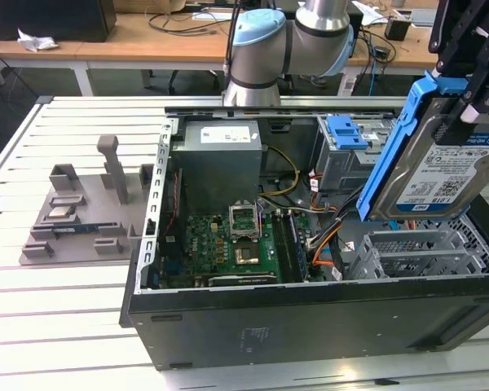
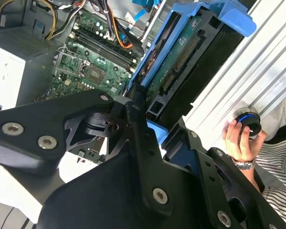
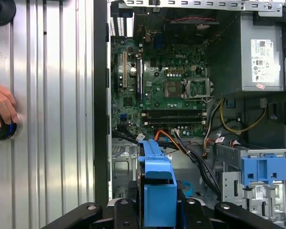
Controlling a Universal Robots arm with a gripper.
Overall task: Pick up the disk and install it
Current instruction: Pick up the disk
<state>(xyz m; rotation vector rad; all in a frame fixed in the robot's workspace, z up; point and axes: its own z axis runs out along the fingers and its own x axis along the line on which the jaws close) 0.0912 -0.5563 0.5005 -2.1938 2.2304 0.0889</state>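
Observation:
The disk (image 1: 440, 175) is a silver hard drive with a white-and-blue label in a blue plastic bracket. It hangs tilted in the air over the exterior view's right end of the open computer case (image 1: 228, 326). My gripper (image 1: 466, 85) is shut on its upper end. Both wrist views show the disk (image 2: 190, 62) (image 3: 157, 183) edge-on between my black fingers (image 2: 133, 124), with the gripper (image 3: 157, 210) above the grey metal drive cage (image 1: 424, 248).
Inside the case lie a green motherboard (image 1: 228, 240), a grey power supply (image 1: 220, 163), cables and a blue caddy clip (image 1: 346, 132). A grey fixture (image 1: 81, 216) with small parts stands at the exterior view's left. A person's hand (image 2: 238, 140) holds a black-and-blue knob beside the case.

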